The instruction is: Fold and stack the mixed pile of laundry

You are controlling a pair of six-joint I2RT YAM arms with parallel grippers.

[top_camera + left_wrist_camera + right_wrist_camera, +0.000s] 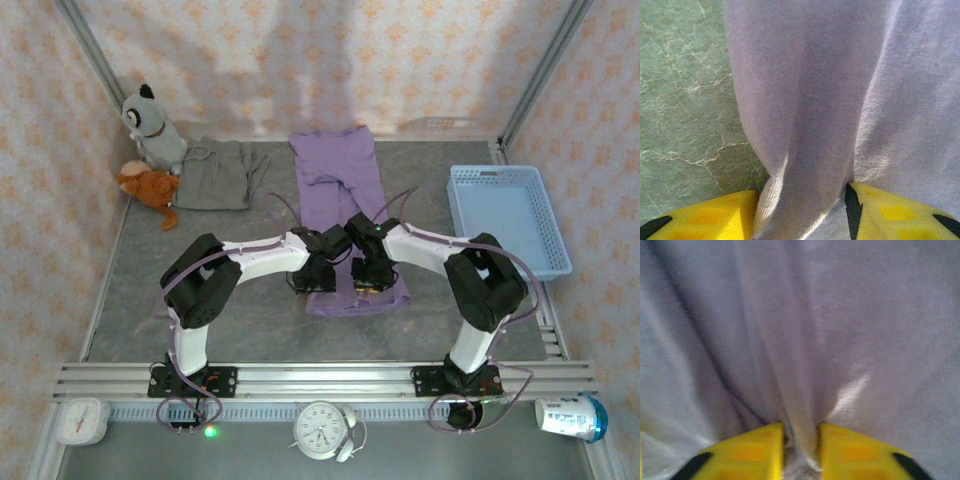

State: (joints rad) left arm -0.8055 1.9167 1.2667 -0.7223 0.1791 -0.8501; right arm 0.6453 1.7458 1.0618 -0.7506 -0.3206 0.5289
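The lavender garment looks soft, light and limp, so it will likely sag and crease. Its near hem is the best place to hold it. It lies mid-table, running from 12 to 6 o'clock. At its 6 o'clock end the left jaws stand part open around a thick fold and the right jaws, nearly together, pinch a thin ridge. The taupe garment lies at 11 o'clock.

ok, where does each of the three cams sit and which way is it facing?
Top external: above and behind the bases, looking down at the grey stone-patterned table; both arms show, left gripper and right gripper on the large lavender-purple cloth garment.
Left wrist: on the left wrist, facing along its yellow fingers, which stand apart at the garment's edge beside bare table.
Right wrist: on the right wrist; its yellow fingers pinch a garment ridge.
Shared: all three see the garment.
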